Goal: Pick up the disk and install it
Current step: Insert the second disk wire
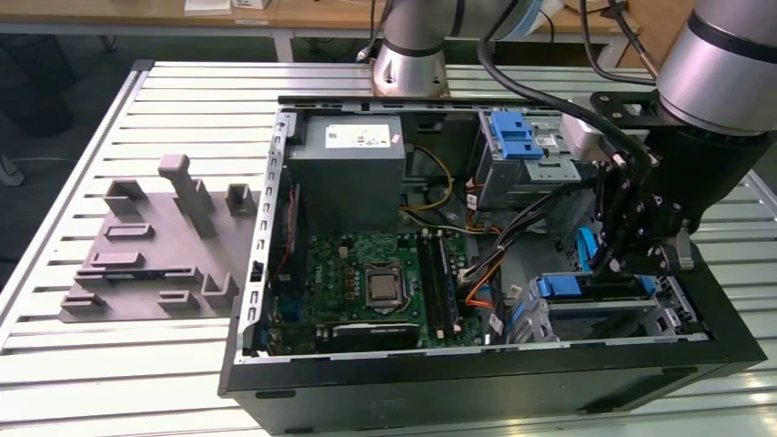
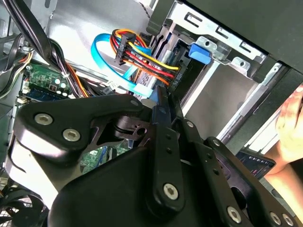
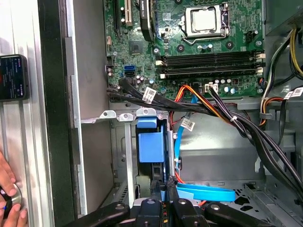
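Observation:
The disk (image 1: 573, 287) sits in the lower drive bay of the open computer case (image 1: 486, 364), at the exterior view's right. Its blue carrier frame (image 3: 151, 145) shows between the bay's metal rails, and a blue tab of the frame (image 2: 200, 53) shows in the second wrist view. My gripper (image 1: 625, 259) hangs inside the case just beside the bay. Its black fingers (image 2: 163, 106) lie together with nothing visible between them, and their tips (image 3: 168, 187) are close to the carrier's end. Coloured power wires (image 2: 144, 59) and a blue ribbon cable (image 3: 206, 193) run next to the bay.
A grey power-supply box (image 1: 352, 168) and the green motherboard (image 1: 370, 282) occupy the case's left half. A blue latch (image 1: 516, 137) tops the upper drive cage. A grey fixture (image 1: 158, 246) lies on the slatted table. A person's hand (image 3: 7, 191) and a dark handheld device (image 3: 13, 77) rest beside the case.

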Robot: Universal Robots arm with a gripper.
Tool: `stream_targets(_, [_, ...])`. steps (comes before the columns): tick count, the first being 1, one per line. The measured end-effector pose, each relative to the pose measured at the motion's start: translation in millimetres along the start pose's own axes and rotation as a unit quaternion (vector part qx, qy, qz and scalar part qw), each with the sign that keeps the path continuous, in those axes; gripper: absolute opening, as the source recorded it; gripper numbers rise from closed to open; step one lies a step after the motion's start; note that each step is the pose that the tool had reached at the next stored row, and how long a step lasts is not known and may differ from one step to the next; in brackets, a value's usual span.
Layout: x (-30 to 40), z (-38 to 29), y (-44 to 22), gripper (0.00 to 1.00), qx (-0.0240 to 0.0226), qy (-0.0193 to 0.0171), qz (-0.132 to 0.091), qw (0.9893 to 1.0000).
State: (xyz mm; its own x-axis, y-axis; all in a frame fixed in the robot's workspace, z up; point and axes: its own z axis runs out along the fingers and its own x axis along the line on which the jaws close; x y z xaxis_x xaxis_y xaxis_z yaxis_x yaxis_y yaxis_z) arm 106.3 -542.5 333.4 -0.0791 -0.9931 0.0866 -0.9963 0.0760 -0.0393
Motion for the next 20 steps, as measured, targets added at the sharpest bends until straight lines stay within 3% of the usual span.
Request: stream_targets(20, [0.0, 7.0, -3.7, 0.16, 0.0000, 0.0001, 0.000, 1.0000])
